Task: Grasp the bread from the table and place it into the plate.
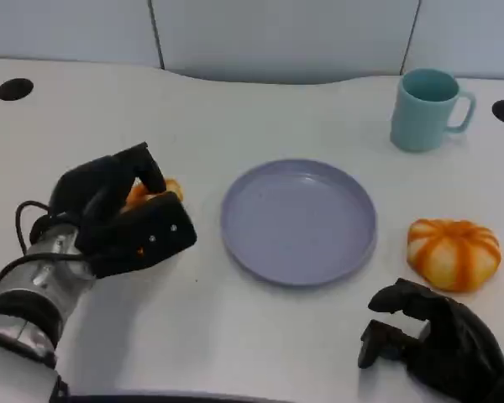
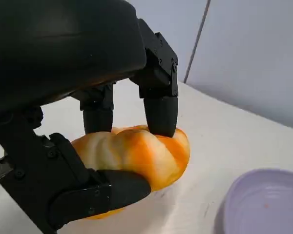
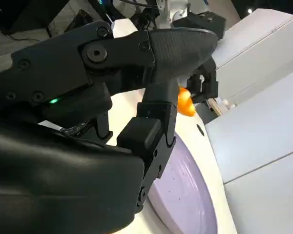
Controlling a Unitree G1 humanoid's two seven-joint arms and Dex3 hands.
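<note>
Spreading white beneath pale wall panels, the desk carried a lilac plate at its middle. Left of the plate, the left robot hand clamped a bread roll, mostly hidden in the head view. Right of the plate lay another orange roll; the right robot hand, partly cut off, curled on nothing. A teal mug stood beyond the plate.

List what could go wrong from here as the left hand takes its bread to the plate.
1. The left hand holds the bread only between fingertips above and the thumb below; the soft, rounded loaf could slip or get squashed when lifted.
2. The plate has a low rim; a sideways carry kept too low might clip its edge and push it.
</note>
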